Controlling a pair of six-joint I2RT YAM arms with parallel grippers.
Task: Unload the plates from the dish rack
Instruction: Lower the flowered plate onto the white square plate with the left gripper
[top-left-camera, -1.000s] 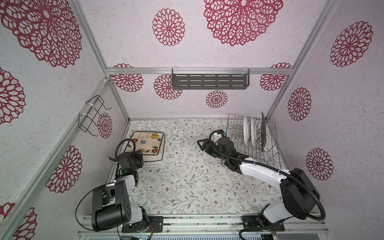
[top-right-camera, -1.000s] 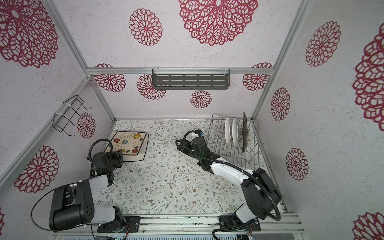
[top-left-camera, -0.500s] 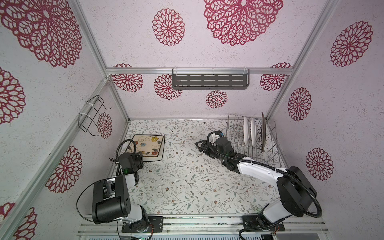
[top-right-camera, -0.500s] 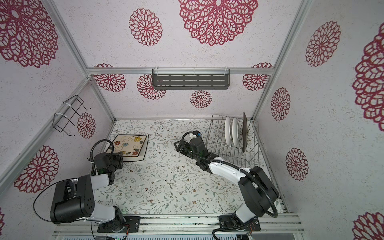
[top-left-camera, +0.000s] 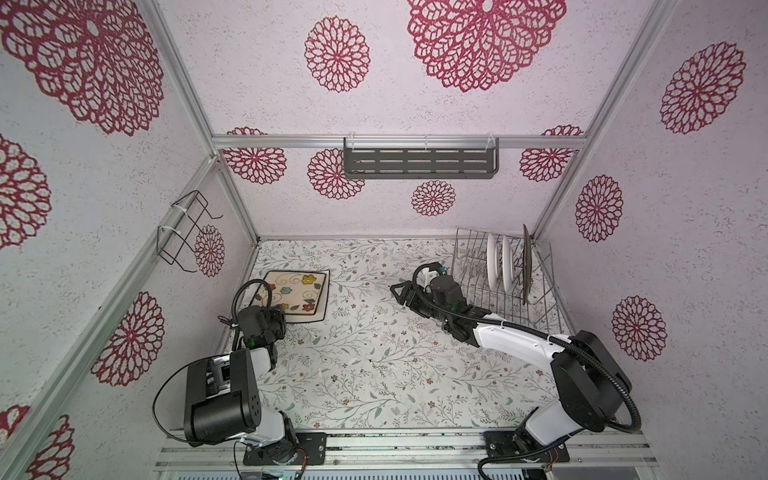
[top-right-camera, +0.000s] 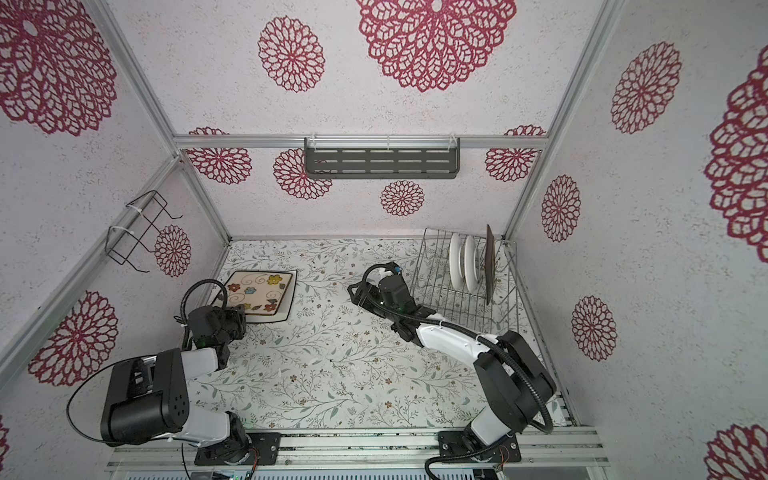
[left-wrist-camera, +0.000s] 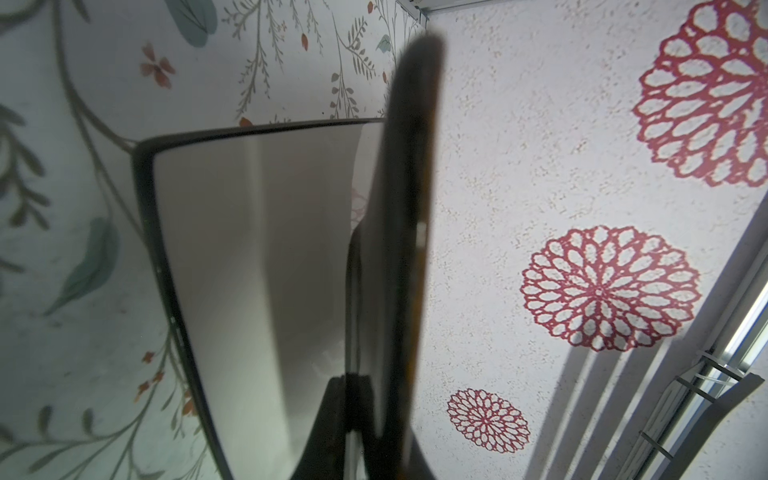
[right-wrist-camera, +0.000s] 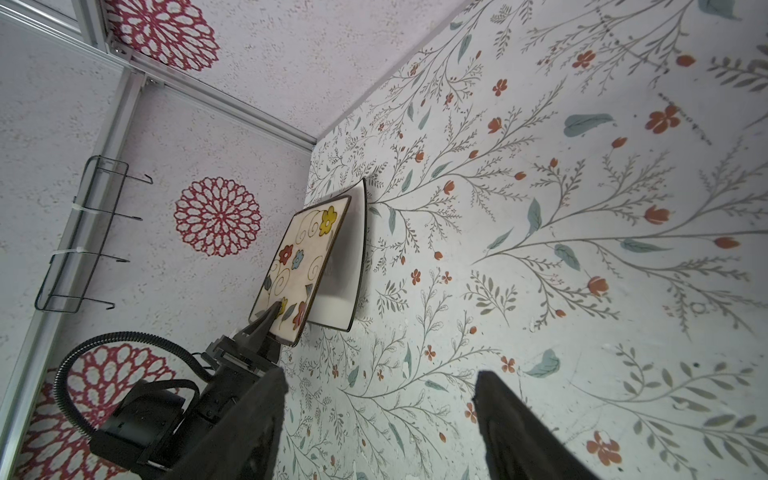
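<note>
- i see my left gripper clamped on the near edge of the flowered plate; one finger lies across the plate's painted face.
- the flowered plate sits at about 10 o'clock from the middle of the table, close to the left wall.
- it is tilted, with the gripped edge raised, over a square white plate with a dark rim that lies flat on the table.
- i cannot tell whether the far edge of the flowered plate touches the white plate under it.
- in my left wrist view the white plate fills the middle, and the dark rim of the flowered plate cuts across it edge-on.
- my right gripper has its jaws standing well apart with nothing between them, only bare table beyond.
- in both top views it hangs over the table at roughly 1 o'clock from the middle, just beside the dish rack on the rack's 9 o'clock side, and points away from it.
- the dish rack stands in the corner at about 2 o'clock, against the right wall.
- two round plates, white, stand upright side by side between the prongs.
- a dark plate stands upright just beyond them at their 3 o'clock, nearest the right wall.
</note>
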